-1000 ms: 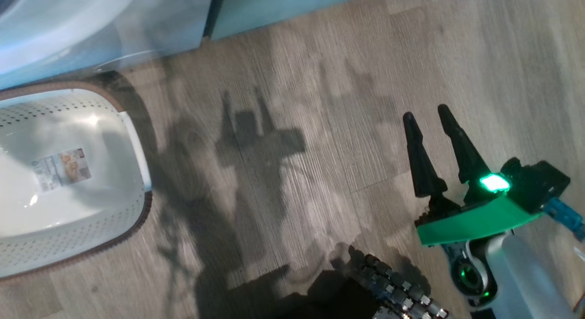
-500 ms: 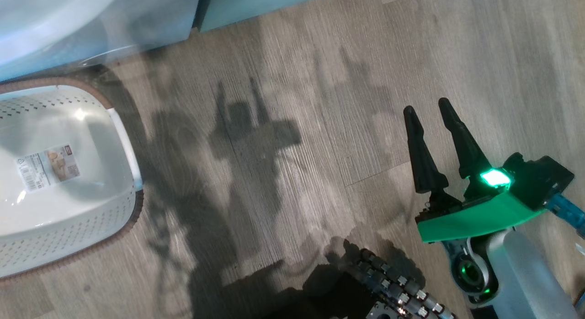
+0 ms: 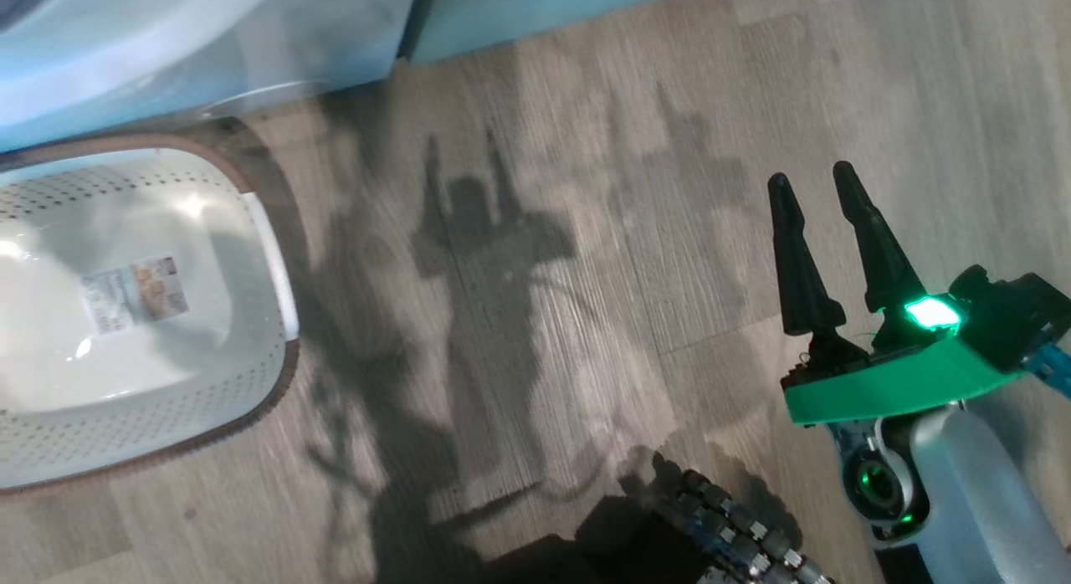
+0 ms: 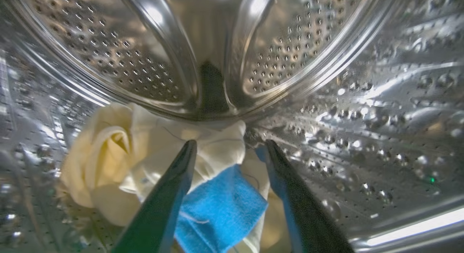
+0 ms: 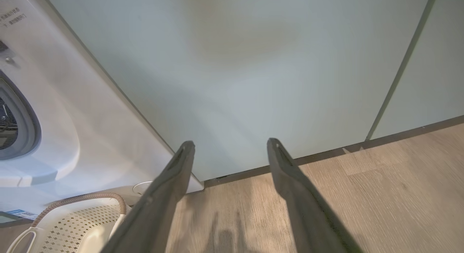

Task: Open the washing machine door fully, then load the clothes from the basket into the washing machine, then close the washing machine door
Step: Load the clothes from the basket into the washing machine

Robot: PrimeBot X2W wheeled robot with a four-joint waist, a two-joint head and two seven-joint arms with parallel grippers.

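Clothes (image 4: 152,162) lay in drum (image 4: 326,100) | basket (image 3: 167,425) empty | left gripper (image 4: 228,144) & right gripper (image 3: 810,178) apart | we judged loading done, door TBD.

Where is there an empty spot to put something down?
The wood floor between the basket and the right gripper, up to the cabinets, is bare. The basket's inside holds just its label. In the drum, the side right of the left gripper is free; the clothes crowd its bottom left.
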